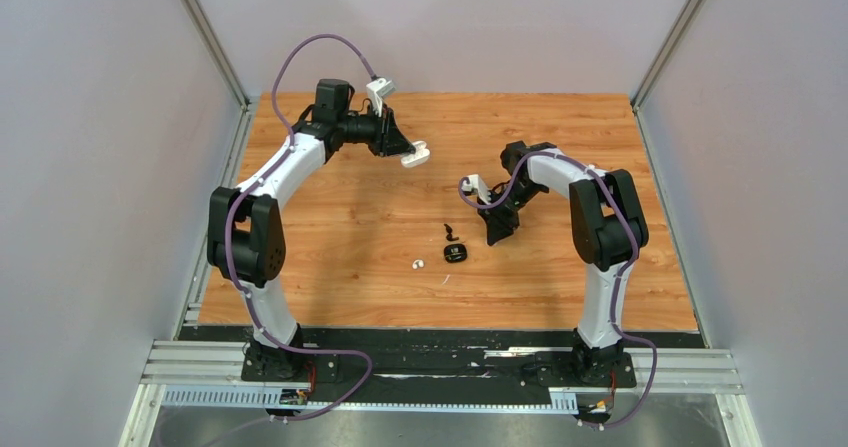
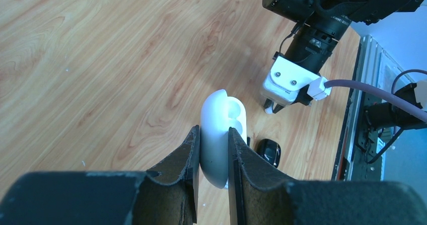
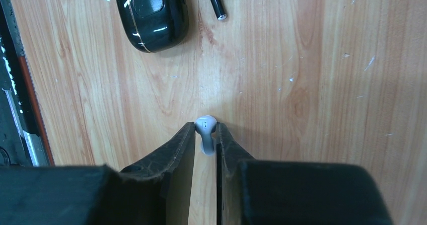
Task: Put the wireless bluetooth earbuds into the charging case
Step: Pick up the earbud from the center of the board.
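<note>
My left gripper [image 1: 403,148] is shut on a white charging case [image 1: 417,154] and holds it above the far half of the table; the left wrist view [image 2: 214,132] shows the case [image 2: 221,129] open, its wells facing right. My right gripper [image 1: 495,233] is shut on a glossy white earbud [image 3: 205,128], pinched at the fingertips above the wood. A second white earbud [image 1: 418,263] lies on the table near the front. A black stemmed earbud [image 1: 450,233] lies just left of the right gripper and also shows in the right wrist view [image 3: 216,4].
A closed black case [image 1: 456,255] lies on the wooden table [image 1: 350,217] below the black earbud; it also shows in the right wrist view [image 3: 151,13] and the left wrist view [image 2: 268,151]. Grey walls enclose the table on three sides.
</note>
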You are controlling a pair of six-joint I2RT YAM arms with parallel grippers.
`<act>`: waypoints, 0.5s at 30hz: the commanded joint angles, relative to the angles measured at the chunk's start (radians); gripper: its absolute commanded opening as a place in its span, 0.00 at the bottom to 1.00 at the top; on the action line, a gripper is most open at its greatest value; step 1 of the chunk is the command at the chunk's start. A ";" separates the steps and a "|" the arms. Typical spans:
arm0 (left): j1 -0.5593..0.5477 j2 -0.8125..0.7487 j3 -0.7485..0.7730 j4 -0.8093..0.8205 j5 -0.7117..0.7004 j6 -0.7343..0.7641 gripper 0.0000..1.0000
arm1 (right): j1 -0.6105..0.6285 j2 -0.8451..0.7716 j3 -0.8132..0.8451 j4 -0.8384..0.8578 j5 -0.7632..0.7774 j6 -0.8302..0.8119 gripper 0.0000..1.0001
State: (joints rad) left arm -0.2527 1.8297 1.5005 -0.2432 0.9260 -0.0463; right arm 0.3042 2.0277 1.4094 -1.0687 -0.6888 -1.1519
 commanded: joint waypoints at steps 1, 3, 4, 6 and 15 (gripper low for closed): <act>0.006 0.002 0.037 0.021 0.022 0.003 0.00 | -0.007 -0.016 0.034 0.019 -0.005 -0.002 0.18; 0.006 0.002 0.037 0.021 0.022 0.003 0.00 | -0.009 -0.018 0.036 0.020 -0.004 -0.002 0.15; 0.006 0.002 0.037 0.021 0.022 0.003 0.00 | -0.009 -0.017 0.039 0.019 -0.002 -0.001 0.14; 0.006 0.004 0.040 0.022 0.022 0.003 0.00 | -0.009 -0.018 0.043 0.019 0.003 0.004 0.11; 0.006 0.016 0.053 0.023 0.023 0.000 0.00 | -0.014 -0.018 0.054 0.020 0.009 0.014 0.00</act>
State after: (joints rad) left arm -0.2527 1.8423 1.5059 -0.2440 0.9264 -0.0463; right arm 0.2993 2.0277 1.4193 -1.0725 -0.6807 -1.1416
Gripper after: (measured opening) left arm 0.280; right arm 0.121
